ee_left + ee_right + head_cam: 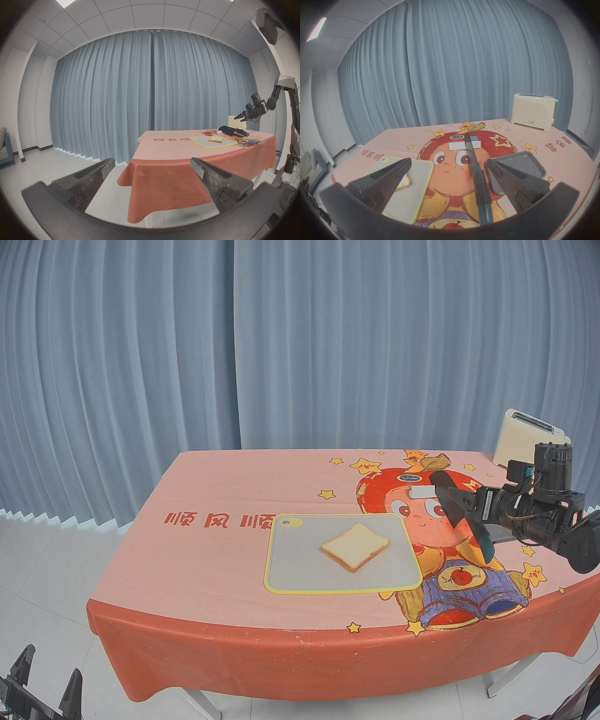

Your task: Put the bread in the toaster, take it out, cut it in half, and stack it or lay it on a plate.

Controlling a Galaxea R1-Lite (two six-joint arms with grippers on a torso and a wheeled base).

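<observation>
A slice of bread [355, 545] is seen lying flat on a grey cutting board [300, 562] with a yellow rim, towards the board's right half and turned cornerwise to its edges. The board is set near the middle of a table [250, 490] draped in an orange-pink printed cloth. A cream toaster [522, 437] is stood upright at the far right corner of the table, well apart from the board and the bread. To the right of the board a knife [475, 168] with a blue handle is laid on the cloth, its blade pointed towards the far side of the table, and just beside it, on its right, a dark rectangular tray [515, 161] is placed. The right gripper [447, 496] is held above the table over the knife and the tray, pointed towards the far side of the table; its jaws are spread wide and nothing is gripped between them. It is kept apart from the bread. The left gripper [152, 162] is held low, off the table's near left corner and well away from everything on it; its jaws are likewise spread, with nothing between them.
</observation>
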